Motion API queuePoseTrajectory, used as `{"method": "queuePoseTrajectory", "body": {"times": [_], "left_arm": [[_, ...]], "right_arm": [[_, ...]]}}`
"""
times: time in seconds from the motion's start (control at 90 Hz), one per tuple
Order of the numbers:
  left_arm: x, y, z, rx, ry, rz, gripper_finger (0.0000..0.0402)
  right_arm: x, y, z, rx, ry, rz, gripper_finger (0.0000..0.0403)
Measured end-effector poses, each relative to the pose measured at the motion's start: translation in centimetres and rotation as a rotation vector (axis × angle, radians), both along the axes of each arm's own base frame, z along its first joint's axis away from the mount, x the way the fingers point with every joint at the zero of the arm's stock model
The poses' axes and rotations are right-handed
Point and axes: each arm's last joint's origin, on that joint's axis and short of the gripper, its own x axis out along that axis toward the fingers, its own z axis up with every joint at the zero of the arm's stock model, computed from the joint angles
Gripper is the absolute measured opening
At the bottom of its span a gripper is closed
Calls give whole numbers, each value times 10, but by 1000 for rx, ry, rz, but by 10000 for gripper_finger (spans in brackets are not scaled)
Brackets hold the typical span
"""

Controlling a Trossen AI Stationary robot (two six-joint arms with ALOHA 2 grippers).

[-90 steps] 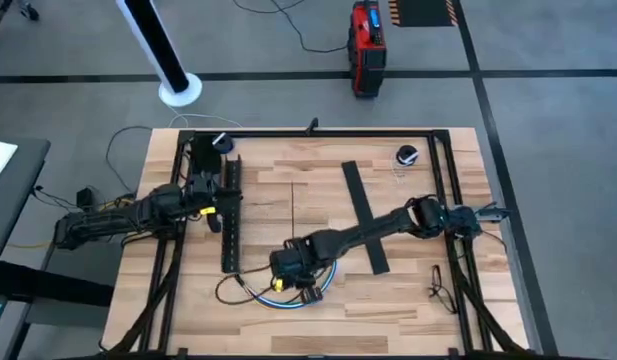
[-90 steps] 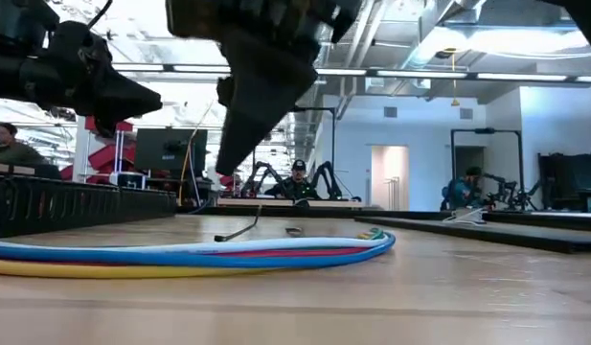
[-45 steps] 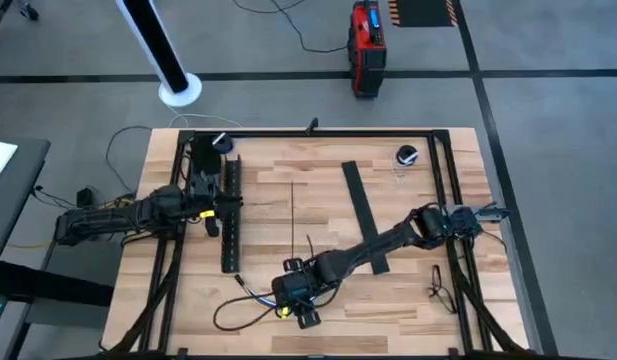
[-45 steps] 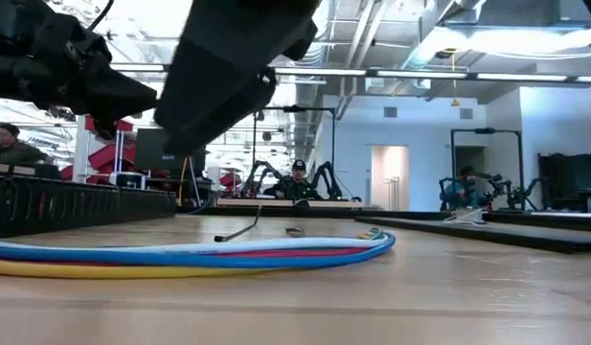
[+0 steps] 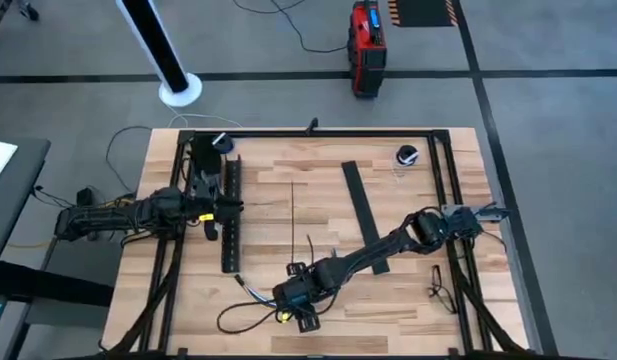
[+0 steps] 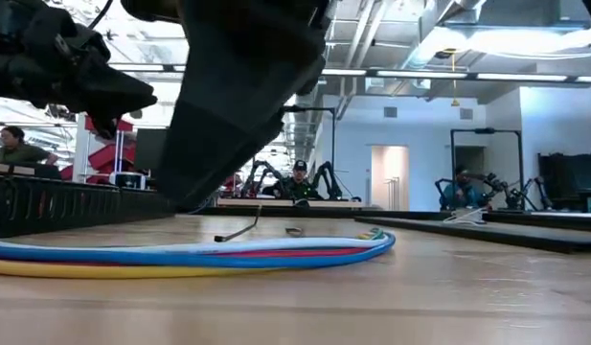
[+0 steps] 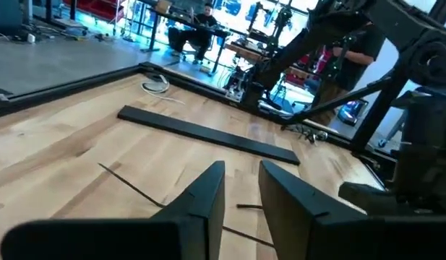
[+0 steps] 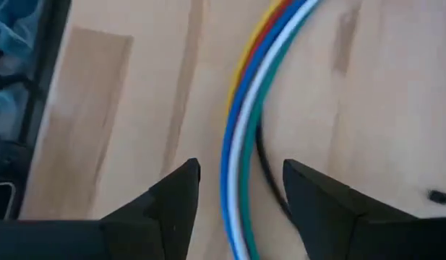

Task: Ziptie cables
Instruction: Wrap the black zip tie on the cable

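The bundle of thin blue, white, red and yellow cables (image 8: 241,137) lies near the wooden counter's (image 5: 388,310) front edge, running lengthwise between the right pincer's (image 8: 241,189) released fingers, directly beneath; that arm is nearer.

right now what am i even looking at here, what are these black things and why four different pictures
It is a robot with two dark arms at a wooden table, each ending in a two-finger gripper. One camera looks straight down, one sits level with the table top, and one rides on each wrist.

The right gripper reaches to the near edge, open, its fingers on either side of the cables: blue, white, green, red and yellow wires lying loose on the wood, not gripped. The low camera sees the same cables from the side.

The left gripper, open and empty, waits at the slotted channel. A flat black strip also lies on the table.
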Motion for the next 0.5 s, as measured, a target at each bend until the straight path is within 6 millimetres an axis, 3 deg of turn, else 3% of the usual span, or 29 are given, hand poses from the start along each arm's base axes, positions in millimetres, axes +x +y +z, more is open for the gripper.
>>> {"method": "queuePoseTrajectory", "body": {"times": [0.5], "left_arm": [[0,0,0,0,3,-3,82]], "right_arm": [[1,0,-28,-64,55,-20,190]]}}
